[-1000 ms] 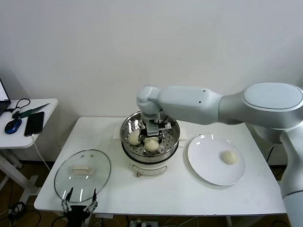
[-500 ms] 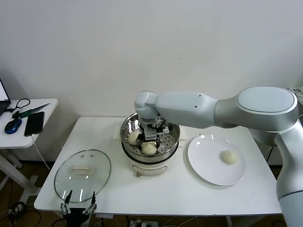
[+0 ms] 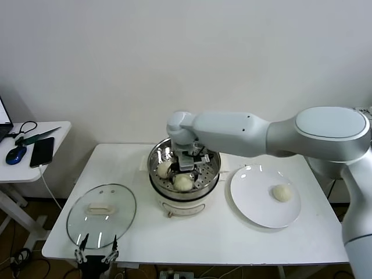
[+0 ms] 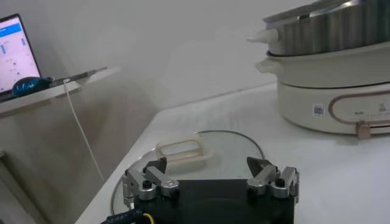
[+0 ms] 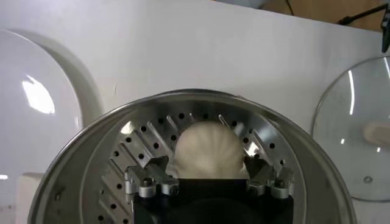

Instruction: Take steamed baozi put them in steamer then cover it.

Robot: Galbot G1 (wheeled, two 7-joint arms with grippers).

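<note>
A white desk stands against a pale wall. At its centre sits the steamer, a shiny perforated metal basket on a white pot base. The right arm reaches across from the right, and the right tool hangs down inside the basket, its fingers spread on either side of a baozi lying on the perforated floor, not gripping it. Two baozi show in the basket from the head view, one near the left wall and one toward the front. Another baozi rests on a white plate to the steamer's right. The glass cover lies flat on the desk's front left corner. The left tool waits just in front of the cover at the desk edge, fingers spread, holding nothing.
</note>
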